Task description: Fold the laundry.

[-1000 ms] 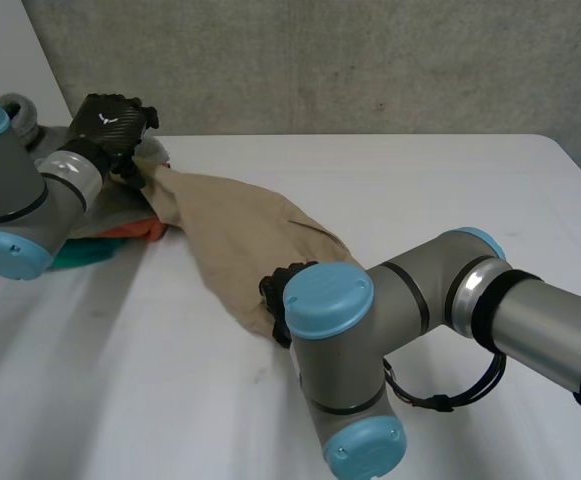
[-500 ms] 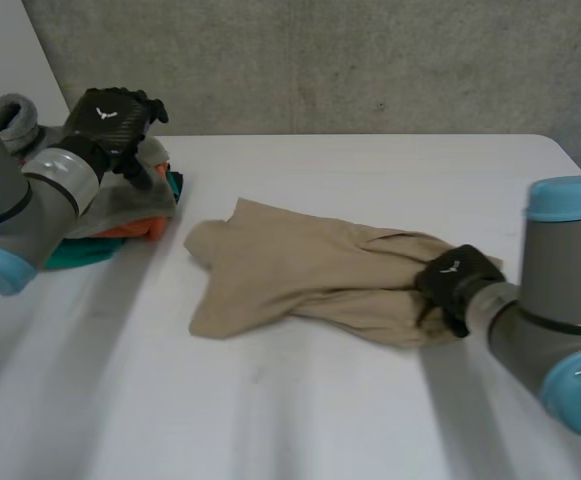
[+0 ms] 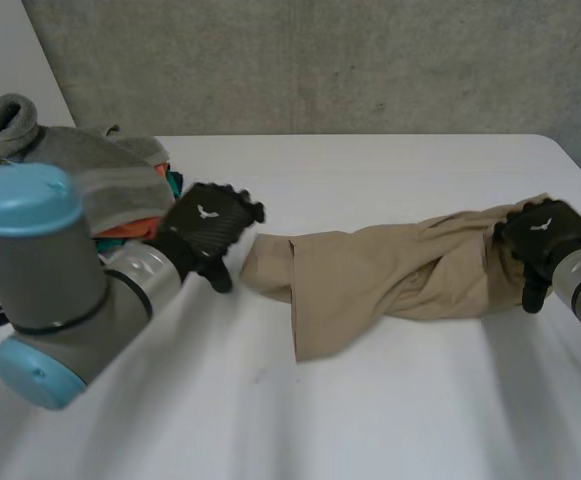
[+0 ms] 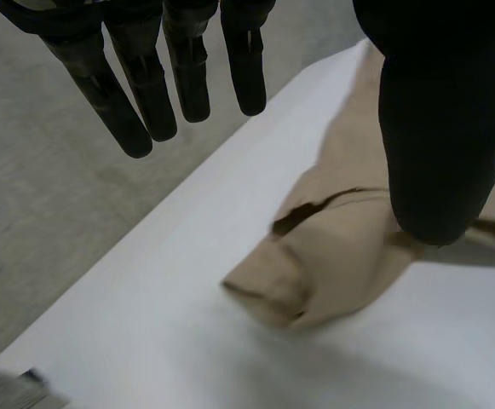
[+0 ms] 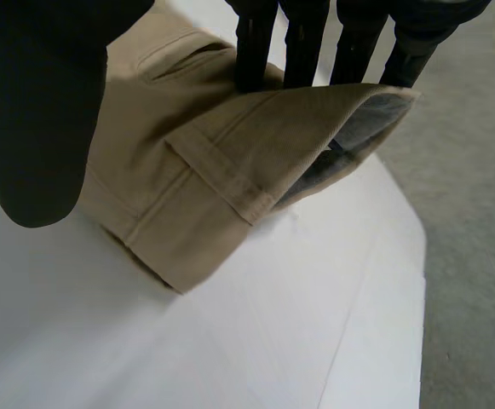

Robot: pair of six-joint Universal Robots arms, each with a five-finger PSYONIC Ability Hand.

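A tan garment (image 3: pixel 390 275) lies bunched lengthwise across the white table (image 3: pixel 370 410). My left hand (image 3: pixel 208 225) hovers just off its left end, open and empty; in the left wrist view its straight fingers (image 4: pixel 187 68) and thumb hang above that rumpled end (image 4: pixel 341 256). My right hand (image 3: pixel 545 235) is at the garment's right end. In the right wrist view the seamed band (image 5: pixel 213 170) stands raised between my straight fingers (image 5: pixel 260 43) and my thumb (image 5: pixel 34 111), which are spread apart, so the hand is open.
A pile of grey, orange and teal laundry (image 3: pixel 100 180) sits at the table's back left, just behind my left arm. The table's right edge (image 5: pixel 413 256) runs close to the garment's right end, with grey floor beyond it.
My right hand has dragged the garment rightwards across the table and opened its fingers. My left hand has left the laundry pile and come down to the garment's left end.
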